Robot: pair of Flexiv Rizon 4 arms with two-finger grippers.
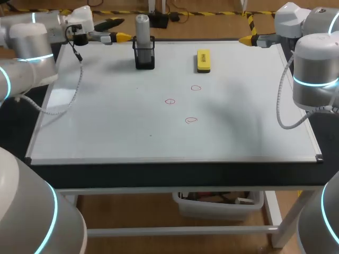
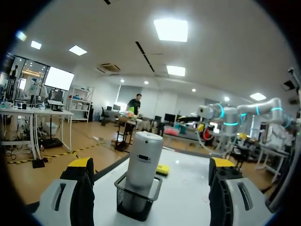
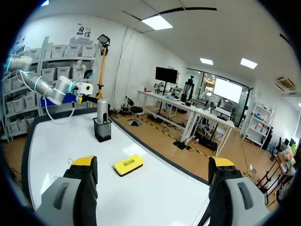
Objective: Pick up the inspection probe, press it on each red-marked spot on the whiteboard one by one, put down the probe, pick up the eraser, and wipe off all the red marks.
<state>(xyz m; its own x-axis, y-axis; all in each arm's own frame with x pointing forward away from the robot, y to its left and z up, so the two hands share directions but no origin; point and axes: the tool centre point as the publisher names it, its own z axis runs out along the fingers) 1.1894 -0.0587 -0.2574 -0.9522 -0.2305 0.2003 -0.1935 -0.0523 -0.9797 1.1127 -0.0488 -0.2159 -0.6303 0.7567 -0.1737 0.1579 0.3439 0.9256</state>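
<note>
Left hand (image 2: 151,165) gapes wide and empty before the probe (image 2: 145,157) in its mesh holder (image 2: 136,203); an off-centre grab could topple both.

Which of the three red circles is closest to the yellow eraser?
The rearmost red circle, just in front of the yellow eraser. The middle circle and the front circle lie farther from it.

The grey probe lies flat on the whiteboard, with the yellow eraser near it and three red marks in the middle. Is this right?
Not quite. The grey probe stands upright in a black mesh holder on the whiteboard, as the head view shows. The yellow eraser is near it, and three red marks are in the middle.
</note>
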